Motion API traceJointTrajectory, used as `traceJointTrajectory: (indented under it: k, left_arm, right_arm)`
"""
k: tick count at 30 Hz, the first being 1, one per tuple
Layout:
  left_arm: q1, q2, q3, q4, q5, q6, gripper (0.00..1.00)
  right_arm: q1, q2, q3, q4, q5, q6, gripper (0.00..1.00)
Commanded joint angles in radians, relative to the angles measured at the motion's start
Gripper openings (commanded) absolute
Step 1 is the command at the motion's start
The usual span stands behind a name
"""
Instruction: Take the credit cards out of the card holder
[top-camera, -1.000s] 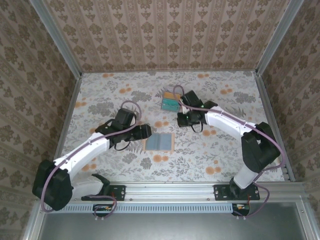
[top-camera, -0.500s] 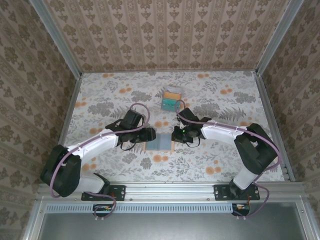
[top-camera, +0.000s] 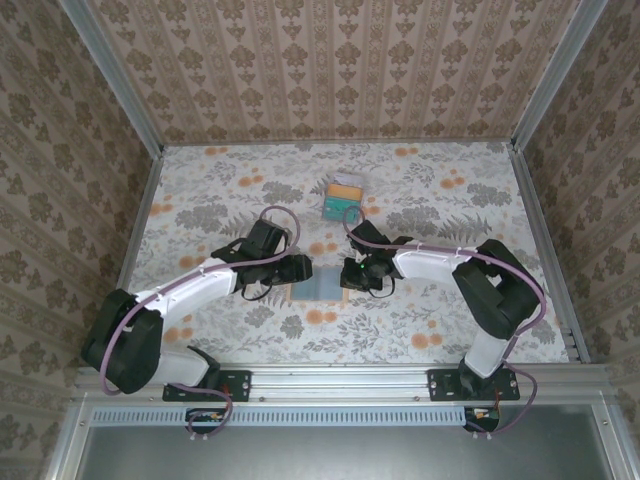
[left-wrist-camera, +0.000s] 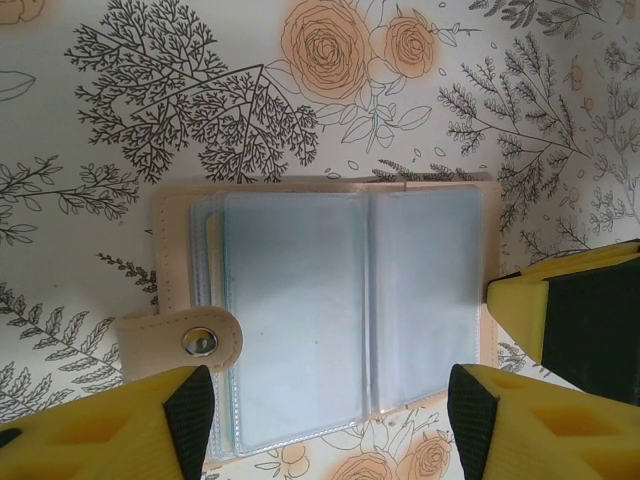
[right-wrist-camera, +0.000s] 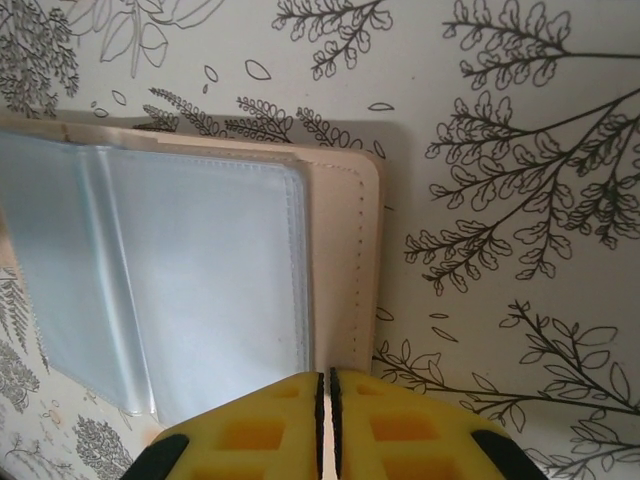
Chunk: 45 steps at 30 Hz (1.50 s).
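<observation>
The card holder (left-wrist-camera: 320, 300) lies open and flat on the table, grey-blue clear sleeves up, tan edging and a snap tab (left-wrist-camera: 190, 342) at its left. In the top view the card holder (top-camera: 322, 285) sits between both arms. My left gripper (left-wrist-camera: 330, 415) hangs open just above its near edge, its fingers (left-wrist-camera: 150, 425) spread much less wide than the holder. My right gripper (right-wrist-camera: 326, 400) is shut, tips resting on the holder's tan right border (right-wrist-camera: 340, 260). A teal credit card (top-camera: 338, 208) and an orange one (top-camera: 347, 187) lie stacked farther back.
The floral tabletop (top-camera: 220, 200) is walled by patterned panels on three sides, with a metal rail (top-camera: 340, 380) along the near edge. The right gripper's yellow finger (left-wrist-camera: 575, 310) shows in the left wrist view, beside the holder's right edge.
The right gripper has come from beside the card stack down to the holder's right edge. The left gripper lowered a little at the holder's left side, then held still.
</observation>
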<state>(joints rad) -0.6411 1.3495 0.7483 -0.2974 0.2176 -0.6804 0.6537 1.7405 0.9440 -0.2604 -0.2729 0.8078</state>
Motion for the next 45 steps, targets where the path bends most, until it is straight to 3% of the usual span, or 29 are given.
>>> traceJointTrajectory:
  k: [1, 25, 45]
  left_arm:
    - [-0.006, 0.005, -0.018, 0.01, 0.015, 0.005, 0.66]
    - [-0.04, 0.101, -0.002, 0.039, 0.046, -0.01, 0.64]
    - [-0.043, 0.181, 0.019, 0.044, 0.103, 0.004, 0.62]
  right_arm:
    - [0.007, 0.019, 0.03, -0.044, 0.031, -0.01, 0.14]
    - [0.016, 0.067, 0.016, -0.044, 0.028, -0.019, 0.03]
    - [0.018, 0.077, 0.015, -0.025, 0.021, -0.009, 0.02]
